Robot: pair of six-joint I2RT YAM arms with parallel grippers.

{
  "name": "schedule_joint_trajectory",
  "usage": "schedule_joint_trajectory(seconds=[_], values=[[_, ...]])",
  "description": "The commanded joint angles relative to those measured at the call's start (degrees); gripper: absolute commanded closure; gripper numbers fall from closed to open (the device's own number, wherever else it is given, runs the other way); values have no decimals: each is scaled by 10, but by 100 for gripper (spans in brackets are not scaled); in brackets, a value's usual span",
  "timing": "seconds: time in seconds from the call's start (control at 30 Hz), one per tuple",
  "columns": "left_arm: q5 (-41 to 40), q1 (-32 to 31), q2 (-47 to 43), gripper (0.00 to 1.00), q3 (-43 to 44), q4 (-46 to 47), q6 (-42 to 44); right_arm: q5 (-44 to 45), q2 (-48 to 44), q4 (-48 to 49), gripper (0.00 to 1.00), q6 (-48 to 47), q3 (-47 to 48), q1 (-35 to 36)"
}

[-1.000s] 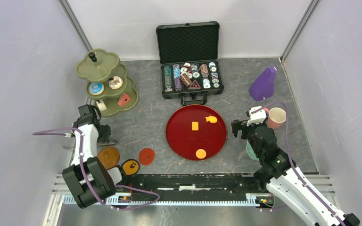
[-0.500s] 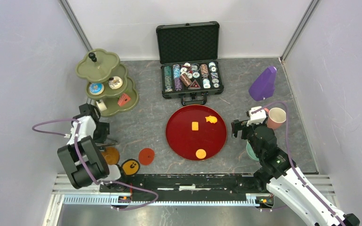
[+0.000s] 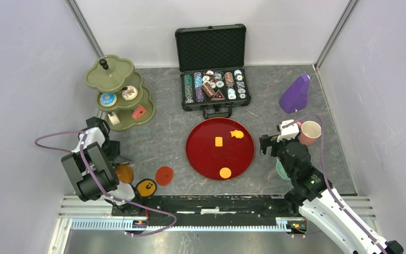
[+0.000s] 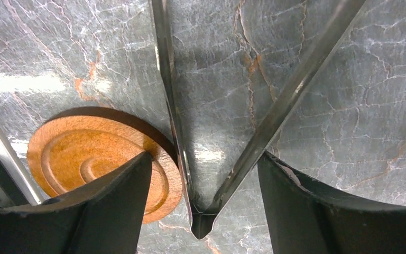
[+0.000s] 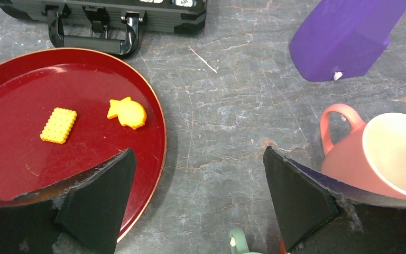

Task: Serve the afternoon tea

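My left gripper (image 4: pixel 205 159) stands open low over the table, one jaw on either side of a pair of metal tongs (image 4: pixel 275 114) that lie spread on the stone top, neither jaw touching them. A wooden saucer (image 4: pixel 92 159) lies just left of the tongs. The olive-green stand (image 3: pixel 117 90) at far left carries donuts (image 3: pixel 108 99) and a cake slice (image 3: pixel 139 111). Three orange biscuits (image 3: pixel 219 141) lie on the dark-red tray (image 3: pixel 211 159). My right gripper (image 5: pixel 198 151) is open and empty between that tray and the pink cup (image 5: pixel 386 153). A teal cup (image 5: pixel 238 241) shows only in part.
An open black case of poker chips (image 3: pixel 214 87) stands at the back centre, and a purple object (image 3: pixel 295 94) at back right. An orange-red saucer (image 3: pixel 164 175) and a dark saucer with a yellow face (image 3: pixel 147 187) lie near the front rail. Grey walls close in both sides.
My left gripper's jaws have opened off the tongs, and the left arm's elbow has swung back to the left. The right arm has not moved.
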Motion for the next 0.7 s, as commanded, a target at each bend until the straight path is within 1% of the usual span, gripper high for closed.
schedule_joint_trajectory(seconds=[0.0,0.17,0.3,0.43,0.53,0.67], values=[[0,7,-16,26,-14,49,15,-2,-27,25,2,3,-4,3],[4,7,-31,41,-23,51,19,-6,-11,20,2,2,0,3],[27,7,-43,42,-33,55,17,-7,-2,17,2,1,5,3],[32,6,-65,46,-34,54,25,-5,-1,23,2,0,0,3],[43,7,-89,49,-38,46,32,-2,8,18,2,1,3,3],[61,6,-135,49,-57,41,31,2,11,19,2,1,2,3]])
